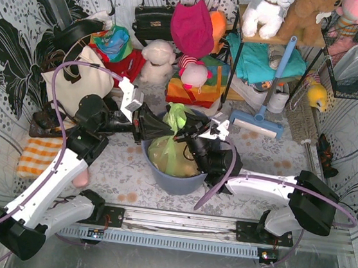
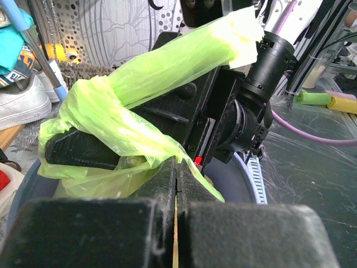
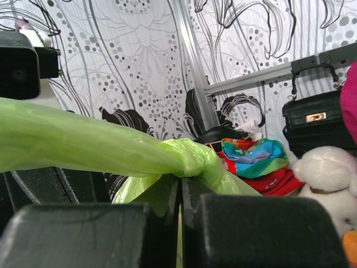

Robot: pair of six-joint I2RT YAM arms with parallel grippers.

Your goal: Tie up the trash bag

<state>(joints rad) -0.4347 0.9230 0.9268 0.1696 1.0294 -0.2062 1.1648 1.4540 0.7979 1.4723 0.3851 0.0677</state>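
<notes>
The trash bag [image 1: 170,155] sits in the blue bin [image 1: 176,184] at mid-table with its twisted top looped around the right gripper's fingers, so the step in hand looks like knotting. The left gripper [image 1: 149,125] and right gripper [image 1: 189,134] are each pressed together, the right one with green plastic wound around it. The knot still calls for a steady pull of the bag's end through the loop that does not tear the thin film.

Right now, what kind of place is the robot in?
Probably a test booth dressed like a cluttered home corner: stuffed toys, a black handbag and a mop sit against patterned wall panels.
</notes>
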